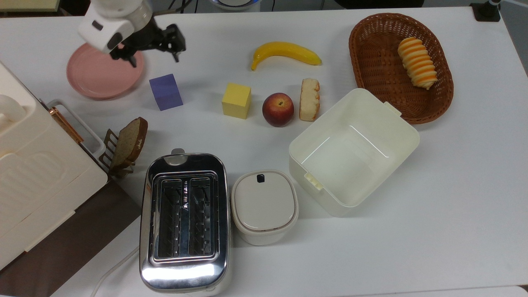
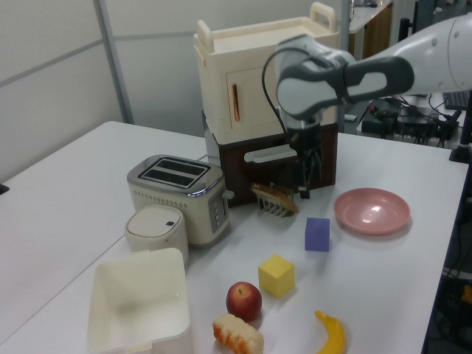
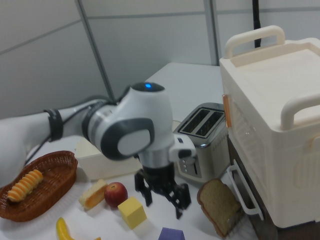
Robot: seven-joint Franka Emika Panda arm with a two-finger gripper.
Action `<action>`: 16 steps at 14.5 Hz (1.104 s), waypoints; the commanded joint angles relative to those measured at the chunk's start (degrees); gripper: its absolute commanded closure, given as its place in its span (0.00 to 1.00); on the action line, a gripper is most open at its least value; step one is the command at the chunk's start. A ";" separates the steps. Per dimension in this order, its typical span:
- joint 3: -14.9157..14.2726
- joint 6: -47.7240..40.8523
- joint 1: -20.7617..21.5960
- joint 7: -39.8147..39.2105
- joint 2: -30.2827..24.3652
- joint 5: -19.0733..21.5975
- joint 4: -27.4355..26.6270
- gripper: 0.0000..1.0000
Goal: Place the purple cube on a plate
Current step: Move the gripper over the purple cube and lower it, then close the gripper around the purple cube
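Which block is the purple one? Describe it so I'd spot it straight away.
Find the round pink plate near the top view's upper left. Just to its right sits the purple cube, a plain blue-violet block. The next block along, the yellow cube, is alike except in colour.

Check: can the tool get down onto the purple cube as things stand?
Probably yes. The tool is open and hangs above the table near the purple cube, holding nothing. The cube's top is bare, and its neighbours, the plate and yellow cube, stand apart from it.
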 commanded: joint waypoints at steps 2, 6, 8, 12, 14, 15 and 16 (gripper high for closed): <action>-0.18 6.52 -1.77 -3.65 2.30 -3.37 -3.22 0.00; -0.18 12.05 -1.86 -3.04 5.29 -4.95 -5.94 0.00; -0.18 13.20 -1.60 -2.95 6.43 -5.04 -6.65 0.00; -0.09 13.29 -0.72 -2.95 6.70 -5.04 -7.61 0.00; -0.09 13.38 0.07 -2.95 6.96 -5.04 -8.14 0.00; -0.09 13.29 0.07 -2.95 6.88 -5.04 -8.14 0.00; -0.09 12.86 0.07 -2.95 6.70 -5.04 -8.06 0.00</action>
